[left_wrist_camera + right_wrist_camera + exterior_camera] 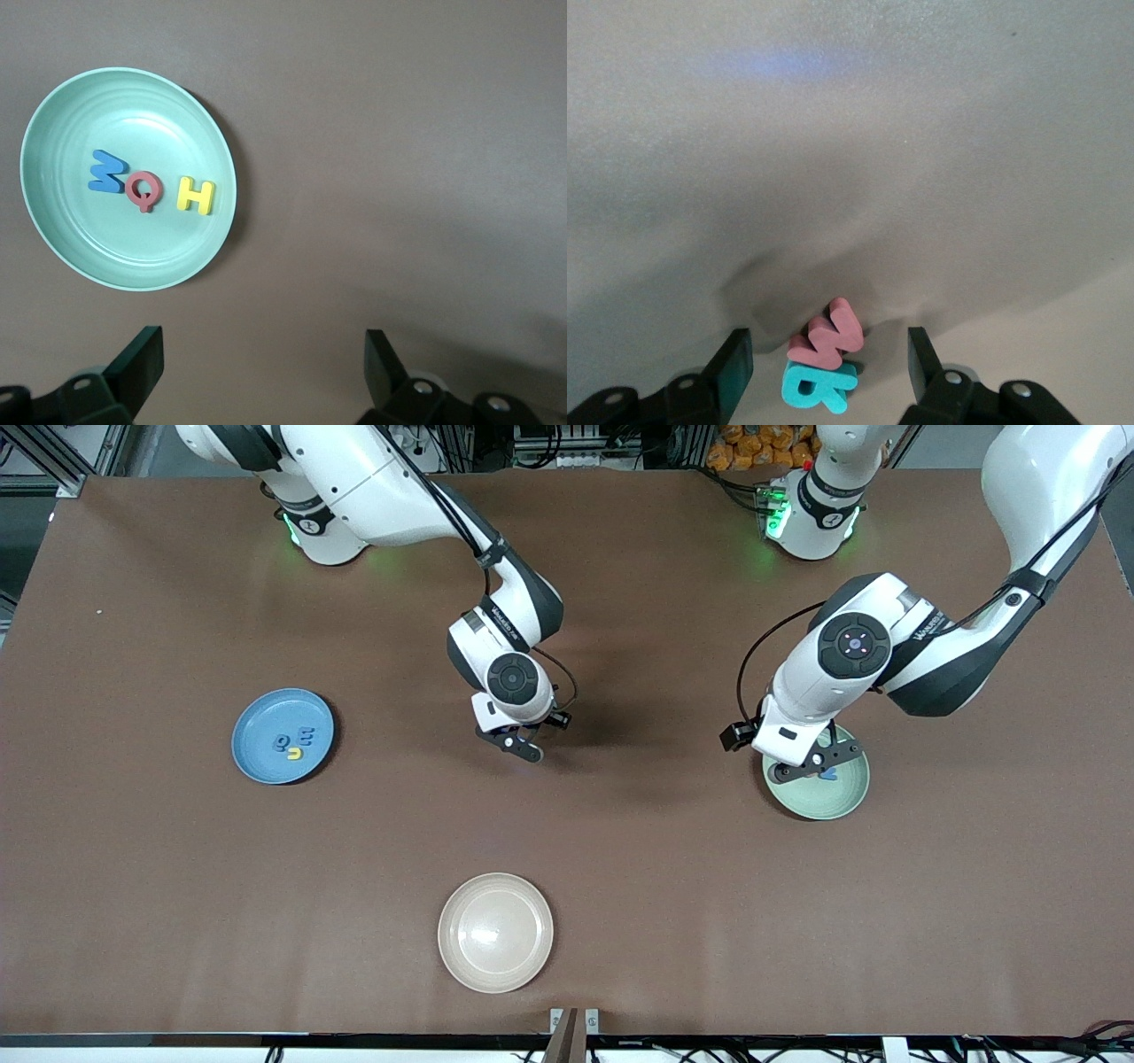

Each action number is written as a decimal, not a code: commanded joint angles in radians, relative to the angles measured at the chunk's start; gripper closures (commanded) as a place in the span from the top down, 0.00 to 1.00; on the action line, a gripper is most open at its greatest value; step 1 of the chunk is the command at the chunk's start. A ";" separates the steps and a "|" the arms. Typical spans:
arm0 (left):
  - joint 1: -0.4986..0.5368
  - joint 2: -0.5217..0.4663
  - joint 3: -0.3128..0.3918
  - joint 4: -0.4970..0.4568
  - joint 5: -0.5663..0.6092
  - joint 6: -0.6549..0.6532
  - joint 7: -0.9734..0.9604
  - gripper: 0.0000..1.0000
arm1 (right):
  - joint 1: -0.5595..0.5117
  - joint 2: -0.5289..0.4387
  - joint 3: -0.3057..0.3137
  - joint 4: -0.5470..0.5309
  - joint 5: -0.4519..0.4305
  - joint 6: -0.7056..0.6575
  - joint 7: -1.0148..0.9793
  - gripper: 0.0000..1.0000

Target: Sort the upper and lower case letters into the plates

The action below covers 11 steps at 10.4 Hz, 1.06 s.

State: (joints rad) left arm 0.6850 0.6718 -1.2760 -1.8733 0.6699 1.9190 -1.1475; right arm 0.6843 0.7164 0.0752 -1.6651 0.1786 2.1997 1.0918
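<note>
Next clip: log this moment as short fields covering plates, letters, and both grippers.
blue plate: toward right arm's end; three small letters in it
mint green plate: blue letter, red-pink letter, yellow H in a row
cream-beige plate: nearest the front camera, no letters
pink letter and teal letter: stacked on the table
right gripper: open around the stacked pair
left gripper: open, above the mint green plate

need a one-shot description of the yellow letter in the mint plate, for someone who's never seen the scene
Find the pale mint green plate at the left arm's end of the table, under the open left pincer. Three letters lie in a row in it; the yellow H is at one end, beside the red-pink Q, the only yellow one there.
</note>
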 commanded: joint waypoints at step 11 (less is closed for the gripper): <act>-0.009 -0.008 -0.002 0.006 -0.021 -0.017 -0.028 1.00 | -0.003 -0.028 -0.005 -0.033 -0.005 -0.005 -0.021 0.31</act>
State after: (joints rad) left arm 0.6788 0.6722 -1.2759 -1.8733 0.6690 1.9190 -1.1586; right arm 0.6840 0.7093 0.0708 -1.6709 0.1786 2.1949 1.0808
